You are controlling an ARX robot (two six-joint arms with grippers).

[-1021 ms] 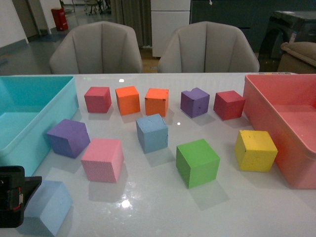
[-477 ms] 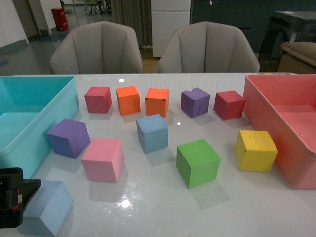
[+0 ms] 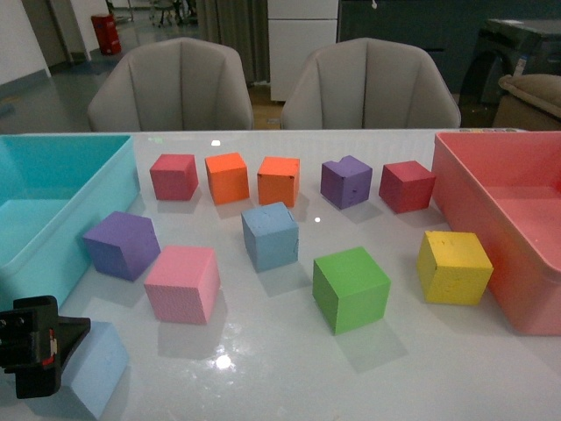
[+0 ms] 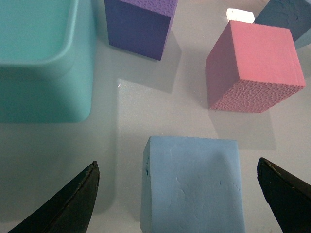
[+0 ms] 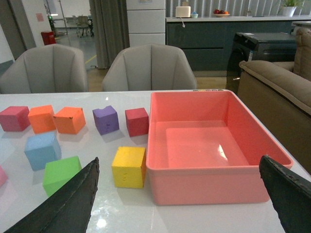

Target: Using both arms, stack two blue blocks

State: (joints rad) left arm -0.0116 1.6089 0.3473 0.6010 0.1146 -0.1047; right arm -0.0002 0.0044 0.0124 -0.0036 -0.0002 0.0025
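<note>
One pale blue block [image 3: 270, 235] stands in the middle of the white table. The other blue block [image 3: 96, 368] lies at the front left corner, partly hidden by my left gripper [image 3: 48, 349]. In the left wrist view this near blue block [image 4: 192, 187] lies between the spread fingers [image 4: 73, 206], and the left gripper [image 4: 177, 167] is open, touching nothing. My right gripper [image 5: 179, 160] is open and empty, hanging in front of the pink bin. The middle blue block [image 5: 43, 149] shows far off to one side of it. The right arm is outside the front view.
A teal bin [image 3: 53, 206] stands at the left, a pink bin [image 3: 504, 184] at the right. Purple [image 3: 123, 244] and pink [image 3: 182, 282] cubes lie near the front-left block. Green [image 3: 351, 288] and yellow [image 3: 453, 266] cubes sit mid-right. Several cubes line the back.
My left gripper has shifted a little right and lower over the near blue block. No block has moved.
</note>
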